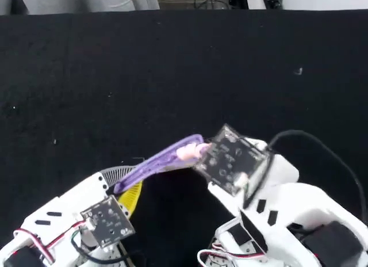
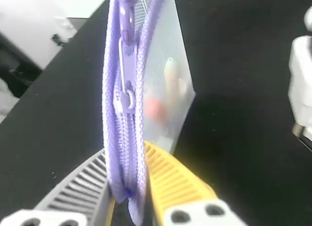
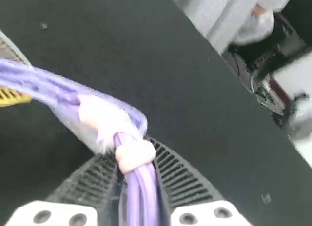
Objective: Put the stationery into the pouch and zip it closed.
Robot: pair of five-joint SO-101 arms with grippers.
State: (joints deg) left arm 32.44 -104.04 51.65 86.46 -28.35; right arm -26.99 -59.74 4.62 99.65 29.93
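Observation:
A translucent pouch [image 1: 155, 161] with a purple zipper hangs stretched between both arms above the black table. My left gripper [image 1: 127, 183] is shut on its lower-left end; the grey and yellow fingers [image 2: 170, 179] clamp the zipper tape. The zipper slider [image 2: 127, 97] sits a short way out from that grip, the tape closed behind it. Stationery [image 2: 168, 84] shows faintly through the pouch wall. My right gripper [image 1: 201, 153] is shut on the purple pull cord of the zipper slider, where a pink piece [image 3: 134, 155] sits at the fingers.
The black table [image 1: 172, 71] stretches bare behind the arms. Grey cloth and cables lie beyond its far edge [image 1: 184, 11]. The right arm's white body [image 1: 287, 203] takes up the near right corner.

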